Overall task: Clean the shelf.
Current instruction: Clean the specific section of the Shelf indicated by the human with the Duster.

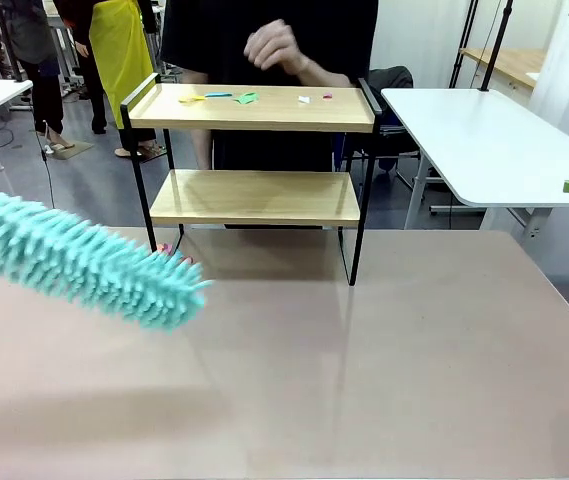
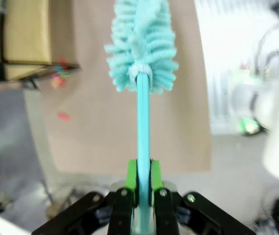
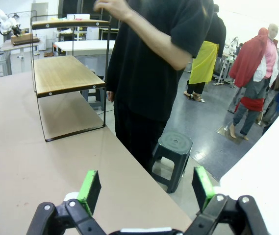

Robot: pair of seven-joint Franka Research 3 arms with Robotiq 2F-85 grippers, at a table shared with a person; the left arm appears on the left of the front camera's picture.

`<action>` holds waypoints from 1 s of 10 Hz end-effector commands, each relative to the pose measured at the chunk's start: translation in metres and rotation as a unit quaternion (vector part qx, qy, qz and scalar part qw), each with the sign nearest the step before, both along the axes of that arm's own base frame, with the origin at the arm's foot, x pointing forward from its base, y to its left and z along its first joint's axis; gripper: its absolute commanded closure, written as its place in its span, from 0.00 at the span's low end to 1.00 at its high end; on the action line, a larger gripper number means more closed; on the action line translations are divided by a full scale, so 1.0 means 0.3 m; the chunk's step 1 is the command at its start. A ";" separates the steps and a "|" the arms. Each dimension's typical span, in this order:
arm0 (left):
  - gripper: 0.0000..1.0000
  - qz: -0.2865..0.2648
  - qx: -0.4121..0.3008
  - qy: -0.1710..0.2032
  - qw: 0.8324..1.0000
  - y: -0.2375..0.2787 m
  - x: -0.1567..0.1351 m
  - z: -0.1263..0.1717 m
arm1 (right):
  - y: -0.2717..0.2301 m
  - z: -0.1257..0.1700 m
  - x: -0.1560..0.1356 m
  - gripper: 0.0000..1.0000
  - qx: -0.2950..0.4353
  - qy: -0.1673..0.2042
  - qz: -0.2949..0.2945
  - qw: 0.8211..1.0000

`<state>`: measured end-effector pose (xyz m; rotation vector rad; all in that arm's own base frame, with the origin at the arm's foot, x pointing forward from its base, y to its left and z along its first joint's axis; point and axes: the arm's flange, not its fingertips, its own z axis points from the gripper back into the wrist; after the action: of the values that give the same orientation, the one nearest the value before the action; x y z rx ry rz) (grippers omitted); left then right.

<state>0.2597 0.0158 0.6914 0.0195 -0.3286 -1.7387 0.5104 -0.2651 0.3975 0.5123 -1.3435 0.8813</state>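
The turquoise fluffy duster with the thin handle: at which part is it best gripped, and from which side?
Grip the thin straight handle, coming from the side, across it. The turquoise fluffy duster has a soft, wide head that gives no firm hold; the left gripper is shut on the handle this way.

Text check | legible text, labels, brands, numbers, signs: none readable in any view | note: coloured scraps [image 1: 247, 97] on shelf [image 1: 254, 197] top board too small to tell print
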 end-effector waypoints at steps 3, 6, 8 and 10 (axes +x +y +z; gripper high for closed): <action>0.87 0.023 -0.208 -0.053 0.976 -0.176 -0.050 0.113 | 0.015 0.022 0.000 0.00 -0.007 0.007 -0.006 1.000; 0.87 0.181 -0.267 -0.065 0.944 -0.390 -0.093 0.282 | 0.015 0.022 0.000 0.00 -0.007 0.007 -0.006 1.000; 0.87 0.295 -0.271 -0.074 0.913 -0.566 -0.091 0.359 | 0.015 0.022 0.000 0.00 -0.007 0.007 -0.006 1.000; 0.87 0.391 -0.240 -0.145 0.877 -0.738 -0.108 0.423 | 0.015 0.022 0.000 0.00 -0.007 0.007 -0.006 1.000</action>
<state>0.2258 -0.1896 0.8060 -0.0616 -0.8705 -0.9073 0.5103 -0.2652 0.3976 0.5121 -1.3438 0.8811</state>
